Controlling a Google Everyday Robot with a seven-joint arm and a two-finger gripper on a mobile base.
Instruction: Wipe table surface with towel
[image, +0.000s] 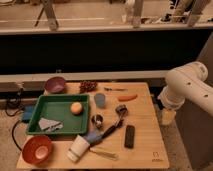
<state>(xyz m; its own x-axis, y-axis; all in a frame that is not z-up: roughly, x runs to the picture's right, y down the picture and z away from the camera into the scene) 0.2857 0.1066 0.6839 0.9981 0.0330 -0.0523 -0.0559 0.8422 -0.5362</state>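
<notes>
Camera view, looking down on a light wooden table (145, 150) crowded with kitchen items. A bulky white robot arm (187, 86) reaches in from the right and ends beside the table's right edge. Its gripper (168, 116) appears to be the pale piece hanging below the arm, just off that edge and apart from every item. I cannot tell how far open it is, and nothing appears to be in its hold.

A green tray (57, 98) fills the left half of the table. The towel (48, 124), a folded grey cloth, lies in the tray's front left corner, and an orange (76, 108) sits near its back right corner.

A red bowl (36, 149) stands at the front left corner of the table, and a purple bowl (55, 85) sits behind the tray. A white cup (77, 148) lies on its side just in front of the tray.

Right of the tray stand a blue tumbler (100, 100) and a small tin (97, 120). A flat black bar (129, 136) lies toward the front. A carrot (127, 97) lies near the back right, and a dark bunch of grapes (88, 86) lies at the back edge.
</notes>
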